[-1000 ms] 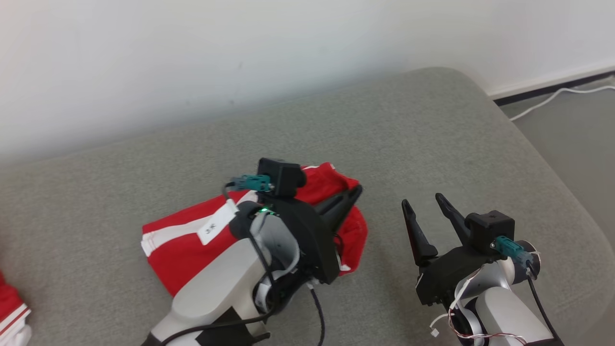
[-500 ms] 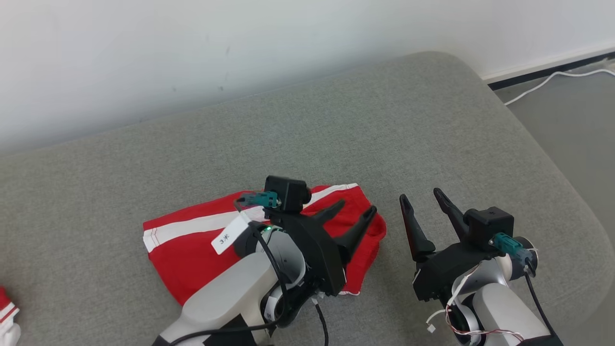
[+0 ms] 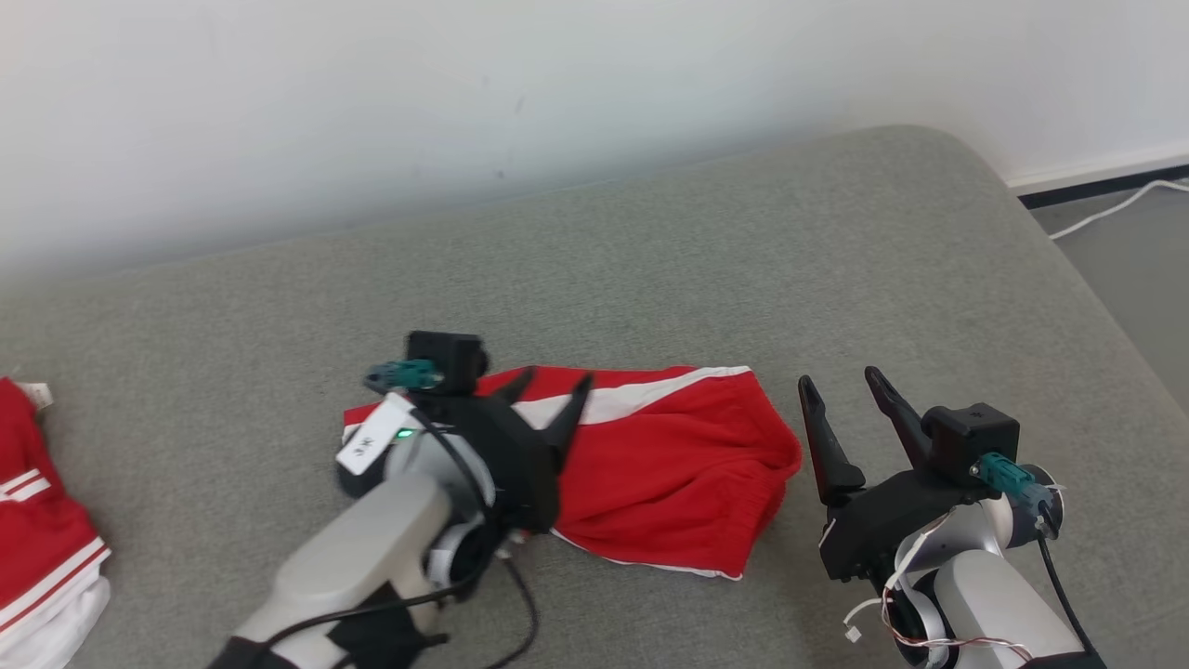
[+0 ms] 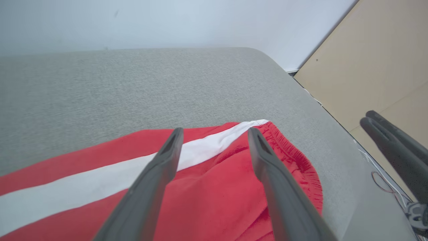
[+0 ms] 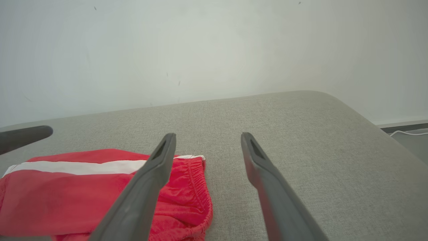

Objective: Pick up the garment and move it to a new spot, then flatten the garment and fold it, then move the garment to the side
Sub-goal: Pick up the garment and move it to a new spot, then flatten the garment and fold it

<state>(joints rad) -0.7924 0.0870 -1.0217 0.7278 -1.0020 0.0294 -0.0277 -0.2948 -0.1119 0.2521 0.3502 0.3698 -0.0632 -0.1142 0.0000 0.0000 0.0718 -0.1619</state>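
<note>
The red garment (image 3: 669, 474) is laid on the grey cushion (image 3: 743, 279), near its front edge, long axis running left to right, gathered waistband to the right and white stripe along the far side. It was bunched in the pinched left gripper (image 3: 555, 381) a second ago; those fingers are now spread above its left part. The right gripper (image 3: 839, 379) is spread, just beside the waistband. A second red-and-white garment (image 3: 37, 520) is noted far left, a white cable (image 3: 1115, 209) far right.

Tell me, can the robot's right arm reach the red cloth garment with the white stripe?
Probably yes. The open right gripper sits just beside the red cloth garment with a white stripe. Only bare grey cushion lies between them, and nothing blocks the way.
</note>
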